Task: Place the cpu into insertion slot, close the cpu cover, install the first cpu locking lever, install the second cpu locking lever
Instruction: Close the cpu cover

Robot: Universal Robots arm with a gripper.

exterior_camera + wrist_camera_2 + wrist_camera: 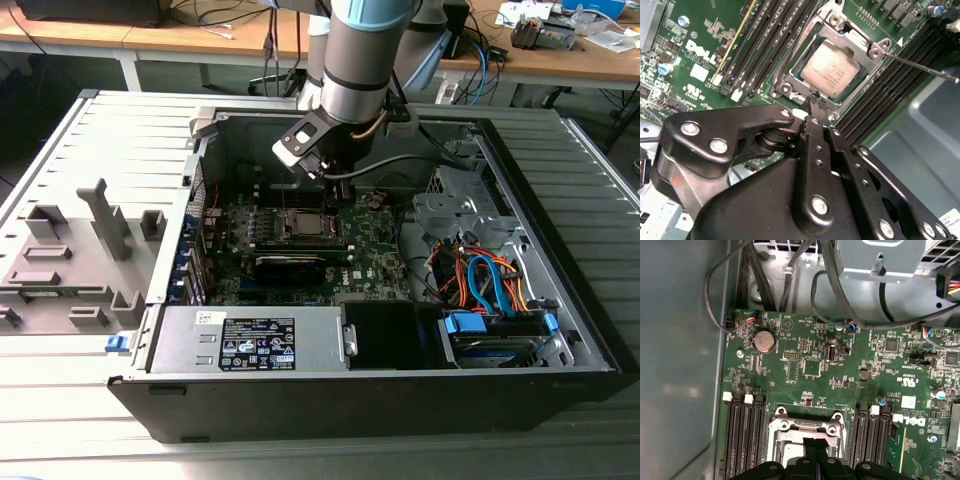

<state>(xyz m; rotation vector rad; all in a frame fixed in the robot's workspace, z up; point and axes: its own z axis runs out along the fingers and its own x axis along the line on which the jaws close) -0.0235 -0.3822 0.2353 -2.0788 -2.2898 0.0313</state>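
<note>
At the insertion slot's (pixel 840 35) rim, the gripper (pixel 815 102) is hovering, fingers together. The second wrist view is showing the cpu (pixel 831 69) seated, lever (pixel 920 65) jutting outward.

- A grey ribbed metal table (pixel 60 400).
- An open black metal computer case (pixel 350 400) lies on it.
- A grey moulded plastic fixture (pixel 70 265) rests beside the case, at the exterior view's left.
</note>
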